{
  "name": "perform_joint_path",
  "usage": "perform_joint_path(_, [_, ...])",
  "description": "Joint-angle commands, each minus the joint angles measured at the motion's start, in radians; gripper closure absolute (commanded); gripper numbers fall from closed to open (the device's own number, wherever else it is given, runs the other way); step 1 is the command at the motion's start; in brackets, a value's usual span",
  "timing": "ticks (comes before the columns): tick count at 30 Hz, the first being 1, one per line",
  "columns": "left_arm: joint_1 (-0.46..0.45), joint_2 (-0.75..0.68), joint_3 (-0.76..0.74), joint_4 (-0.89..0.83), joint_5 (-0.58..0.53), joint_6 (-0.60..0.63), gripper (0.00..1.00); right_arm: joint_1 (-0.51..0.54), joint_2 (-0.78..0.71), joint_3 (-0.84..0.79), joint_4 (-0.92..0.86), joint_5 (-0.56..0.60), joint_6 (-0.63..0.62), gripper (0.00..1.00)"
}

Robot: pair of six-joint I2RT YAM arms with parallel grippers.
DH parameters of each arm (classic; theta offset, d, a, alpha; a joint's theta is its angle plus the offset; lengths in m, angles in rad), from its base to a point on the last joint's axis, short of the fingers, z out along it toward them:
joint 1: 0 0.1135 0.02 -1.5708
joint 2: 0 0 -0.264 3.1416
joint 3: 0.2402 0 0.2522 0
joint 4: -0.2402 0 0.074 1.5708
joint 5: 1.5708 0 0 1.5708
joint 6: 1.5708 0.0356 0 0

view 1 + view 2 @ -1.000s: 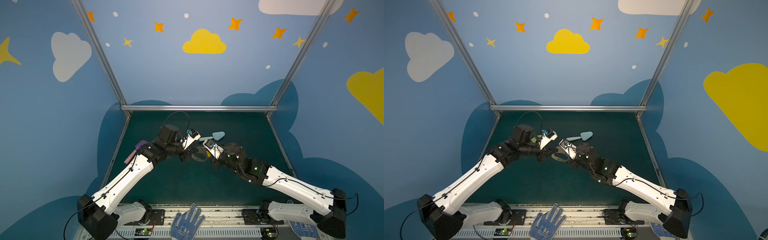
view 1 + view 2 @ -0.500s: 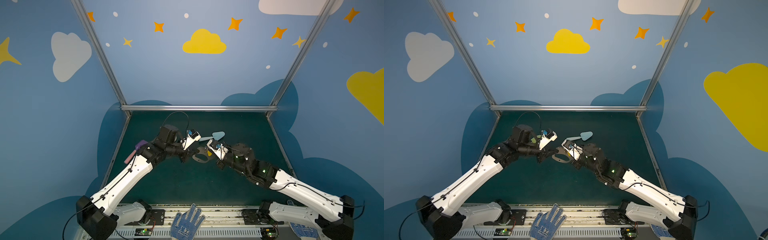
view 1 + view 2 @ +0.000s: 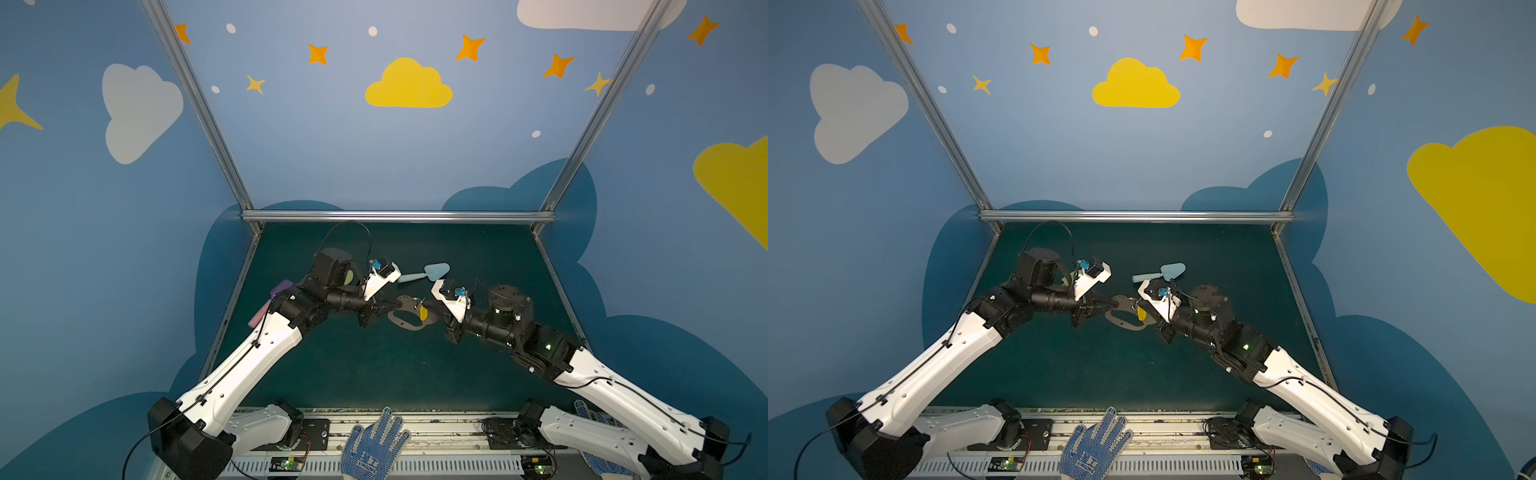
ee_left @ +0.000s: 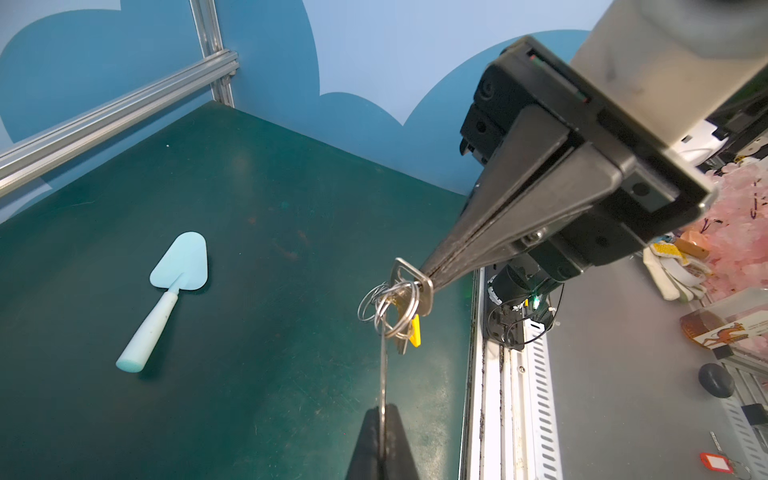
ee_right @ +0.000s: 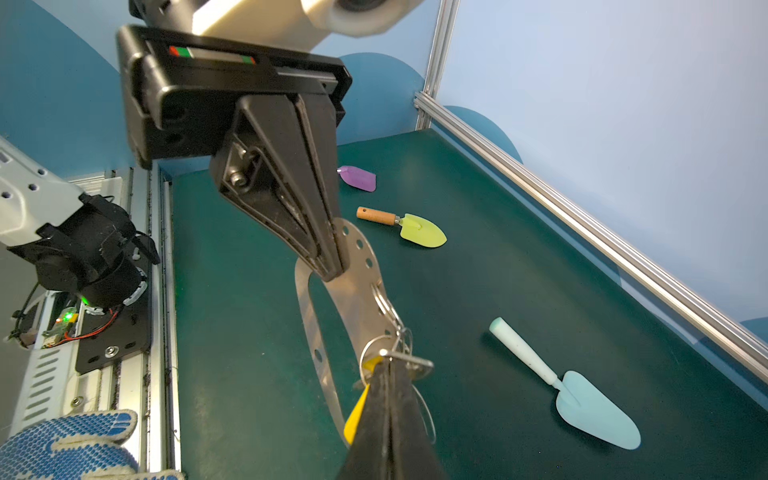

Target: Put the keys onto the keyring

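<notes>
At the lower middle of both top views, a blue dotted glove [image 3: 374,444] is seen lying on the front edge of the rig. Beyond it, at the centre of the frame, the left gripper [image 3: 392,306] and the right gripper [image 3: 429,308] are seen tip to tip over the dark green bench [image 3: 374,374]. The left fingers [image 5: 291,199] are clenched on the holed edge of the keyring [image 5: 351,291], a flat grey plate with an oval cutout. The plate is held between the two grippers and appears edge-on in the left wrist view. The right fingers [image 4: 498,216] are clenched on the head of the keys [image 4: 424,291], and the yellow tag [image 4: 414,334] hangs beneath. Thin wire rings [image 4: 376,299] are bunched where the key meets the plate's edge. Whether the key's own ring is threaded through them cannot be told. Just behind the grippers, slightly right of centre, a light blue toy shovel [image 3: 434,271] lies flat. In the right wrist view, a yellow-green trowel [image 5: 419,232] and a purple scoop [image 5: 359,178] are seen on the bench past the left gripper. At the far edge, the bench is bounded by an aluminium rail [image 3: 395,216].
</notes>
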Motion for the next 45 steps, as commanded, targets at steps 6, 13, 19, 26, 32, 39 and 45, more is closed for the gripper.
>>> perform_joint_path(6, [0.018,-0.024,-0.031,0.025,0.005,-0.011,0.96,-0.014,-0.037,-0.013,0.009,-0.050,0.014,1.00])
perform_joint_path(13, [0.023,-0.028,-0.052,0.048,0.003,-0.021,0.96,-0.020,-0.076,-0.026,0.036,-0.080,0.011,1.00])
perform_joint_path(19, [0.029,-0.043,-0.074,0.082,0.020,-0.045,0.96,-0.024,-0.082,-0.021,0.026,-0.105,0.008,1.00])
perform_joint_path(26, [0.025,-0.047,-0.075,0.075,0.038,-0.041,0.95,-0.024,-0.074,-0.008,0.010,-0.117,0.001,1.00])
perform_joint_path(32, [0.027,-0.051,-0.071,0.080,0.015,-0.040,0.96,-0.025,-0.076,-0.008,0.023,-0.165,0.007,1.00])
perform_joint_path(39, [0.029,-0.049,-0.075,0.084,0.016,-0.045,0.96,-0.030,-0.115,-0.023,0.060,-0.165,0.018,1.00])
perform_joint_path(45, [0.027,-0.060,-0.075,0.101,0.026,-0.062,0.75,-0.030,-0.097,0.001,0.017,-0.177,0.000,1.00])
